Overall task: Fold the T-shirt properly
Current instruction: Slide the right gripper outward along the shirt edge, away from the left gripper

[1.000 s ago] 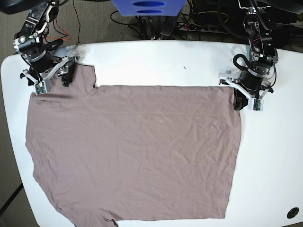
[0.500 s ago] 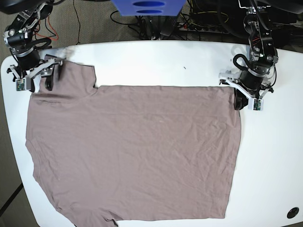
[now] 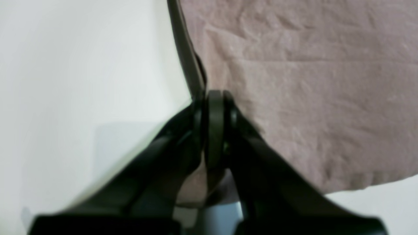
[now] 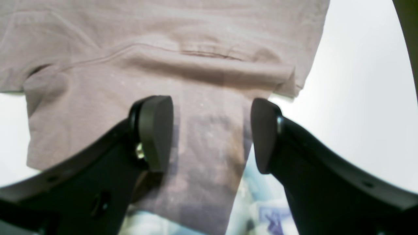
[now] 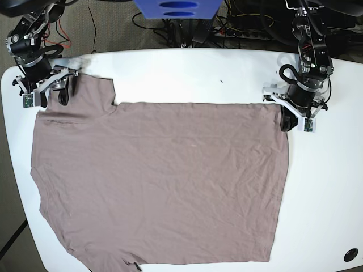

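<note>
**Base view: T-shirt spread flat, one corner clamped**

Left gripper [image 5: 289, 122]: jaws closed on the hem corner of the T-shirt [image 5: 164, 181], at the garment's far edge on the base view's right. Right gripper [image 4: 210, 133]: jaws apart, straddling the sleeve without pinching it. T-shirt: lying flat and lightly wrinkled on the white table [image 5: 187, 73], covering most of it, with one sleeve reaching toward the right gripper.

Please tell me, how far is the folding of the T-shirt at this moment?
Early stage. Done: the T-shirt lies spread flat on the white table, and no fold shows. In hand: the left gripper is shut on the shirt's corner at its edge; the right gripper is open, its jaws astride the sleeve without pinching it. Left: grasping the sleeve and making every fold.
</note>
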